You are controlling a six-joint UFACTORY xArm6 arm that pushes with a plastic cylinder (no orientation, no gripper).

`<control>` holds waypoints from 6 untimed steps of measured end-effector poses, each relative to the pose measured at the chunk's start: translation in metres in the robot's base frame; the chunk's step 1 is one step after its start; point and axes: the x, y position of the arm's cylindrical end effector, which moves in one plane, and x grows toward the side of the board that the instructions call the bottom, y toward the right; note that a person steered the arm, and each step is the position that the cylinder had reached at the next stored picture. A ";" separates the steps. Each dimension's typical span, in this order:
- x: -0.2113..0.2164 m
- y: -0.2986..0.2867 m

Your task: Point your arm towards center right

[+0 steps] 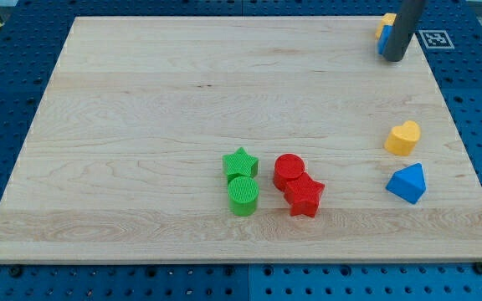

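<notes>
- My tip [394, 58] rests on the wooden board [166, 100] at the view's top right corner, at the lower end of a dark rod that comes down from the top edge of the view.
- The arm carries no gripper, so there are no jaws to be wide or narrow; the tip holds nothing.
- Just behind the rod, partly hidden by it, a yellow block [387, 23] and a blue block [382, 43] sit close together at the board's top right; their shapes cannot be made out, and I cannot tell whether the tip touches them.
- The centre right of the board lies below the tip toward the view's bottom; there a yellow heart block [403, 138] sits near the right edge, well apart from the tip.
- Just below the heart sits a blue block with a pointed top [407, 183], near it but not touching.
- Toward the lower middle, a red round block [289, 170] touches a red star block [305, 197] below and to its right.
- Left of the red pair, a green star block [240, 163] touches a green round block [243, 195] directly below it.
- The board lies on a blue perforated table [7, 92].
- A square black-and-white marker [433, 38] lies on the table by the board's top right corner.
</notes>
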 end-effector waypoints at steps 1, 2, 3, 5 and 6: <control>0.019 0.000; 0.046 -0.007; 0.075 -0.011; 0.111 -0.048; 0.120 -0.066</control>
